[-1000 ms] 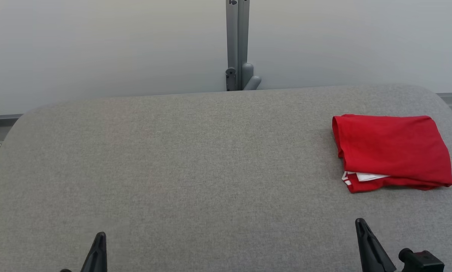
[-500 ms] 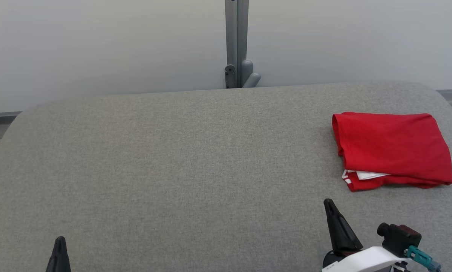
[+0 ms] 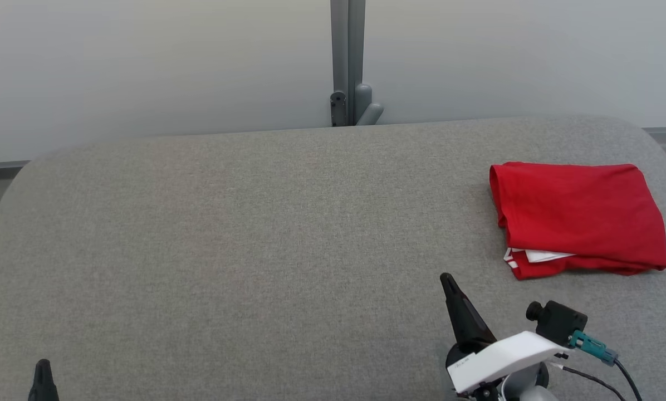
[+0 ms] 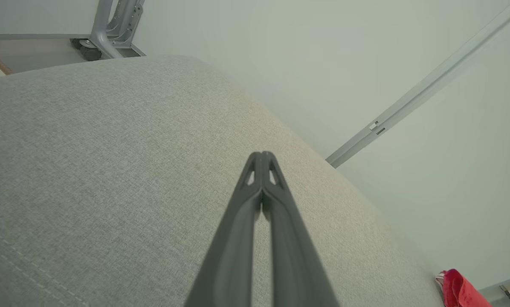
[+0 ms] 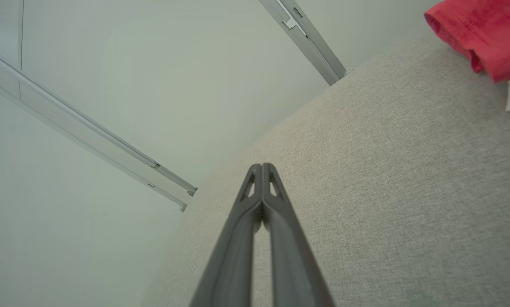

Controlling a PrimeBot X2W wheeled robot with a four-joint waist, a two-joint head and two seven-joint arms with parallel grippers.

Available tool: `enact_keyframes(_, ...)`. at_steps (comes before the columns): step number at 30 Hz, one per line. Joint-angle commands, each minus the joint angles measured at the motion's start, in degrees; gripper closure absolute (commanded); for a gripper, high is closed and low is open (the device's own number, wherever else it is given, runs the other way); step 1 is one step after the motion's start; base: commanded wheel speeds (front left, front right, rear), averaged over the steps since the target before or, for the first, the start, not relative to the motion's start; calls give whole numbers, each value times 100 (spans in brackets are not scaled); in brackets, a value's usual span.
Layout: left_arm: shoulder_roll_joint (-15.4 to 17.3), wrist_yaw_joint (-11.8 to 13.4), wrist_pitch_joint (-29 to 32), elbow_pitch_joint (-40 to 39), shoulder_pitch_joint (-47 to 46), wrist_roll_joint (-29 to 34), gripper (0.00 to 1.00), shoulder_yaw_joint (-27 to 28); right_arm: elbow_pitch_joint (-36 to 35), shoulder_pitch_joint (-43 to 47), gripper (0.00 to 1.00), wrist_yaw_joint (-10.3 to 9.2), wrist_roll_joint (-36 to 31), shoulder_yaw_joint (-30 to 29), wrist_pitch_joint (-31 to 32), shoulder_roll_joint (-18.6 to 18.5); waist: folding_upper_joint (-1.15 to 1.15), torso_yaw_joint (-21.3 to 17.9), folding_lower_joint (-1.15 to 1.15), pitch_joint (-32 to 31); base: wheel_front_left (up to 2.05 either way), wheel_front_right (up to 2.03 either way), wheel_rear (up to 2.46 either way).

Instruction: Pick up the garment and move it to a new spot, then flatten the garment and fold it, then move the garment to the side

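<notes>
The garment is red with a bit of white trim and lies folded at the right end of the grey padded table. A corner of the garment shows at the top right of the right wrist view, and a sliver of the garment at the lower right of the left wrist view. My right gripper is shut and empty, below and left of the garment, apart from it. At the bottom left edge my left gripper is shut too, its fingers pressed together over bare table.
A grey metal post stands behind the table's far edge against a pale wall. The table's corners are rounded, and the garment lies near the right edge. A black camera with a teal plug rides on my right wrist.
My right gripper has moved left and toward the far side of the table. The left gripper has slid left and down toward the frame's bottom edge. The garment has stayed put.
</notes>
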Motion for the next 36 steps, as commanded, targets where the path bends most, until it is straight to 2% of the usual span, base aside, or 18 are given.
enact_keyframes(1, 15, 3, 61, -101, 30, -240, 100, 129, 23, -260, 100, 1, 286, 118, 19, -15, 0, -2, 0, 7, 0, 0, 0)
enact_keyframes(16, -23, 4, 410, -190, 59, -1464, 100, 705, 470, -944, 100, 1, 1741, 719, 114, -20, 0, -23, 0, 71, 0, 0, 0)
enact_keyframes(36, -59, 5, 791, -278, 83, -2790, 100, 1323, 953, -1670, 100, 1, 3296, 1361, 221, -22, 0, -49, 0, 151, 0, 0, 0)
